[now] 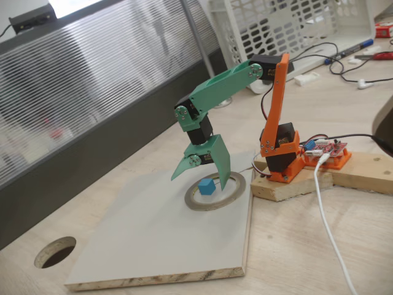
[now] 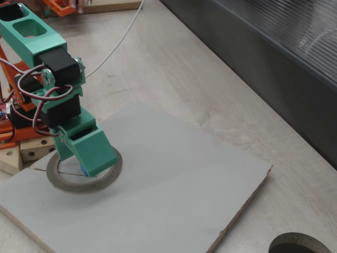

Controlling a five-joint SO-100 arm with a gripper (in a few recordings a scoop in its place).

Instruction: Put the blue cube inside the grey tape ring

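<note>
The blue cube (image 1: 207, 187) sits on the board inside the grey tape ring (image 1: 202, 204), which lies flat near the board's far corner. My green gripper (image 1: 199, 180) hangs just over the ring, open, its two jaws spread to either side of the cube without touching it. In a fixed view from the other side, the gripper (image 2: 79, 166) covers most of the ring's hole. There just a sliver of the cube (image 2: 84, 171) shows under the wide jaw, inside the ring (image 2: 105, 179).
The ring rests on a pale grey board (image 1: 153, 246) on the wooden table. A dark round hole (image 1: 55, 252) is cut through the tabletop beyond the board's corner. The orange arm base (image 1: 282, 157), a white cable (image 1: 331, 233) and a white basket (image 1: 288, 24) lie behind.
</note>
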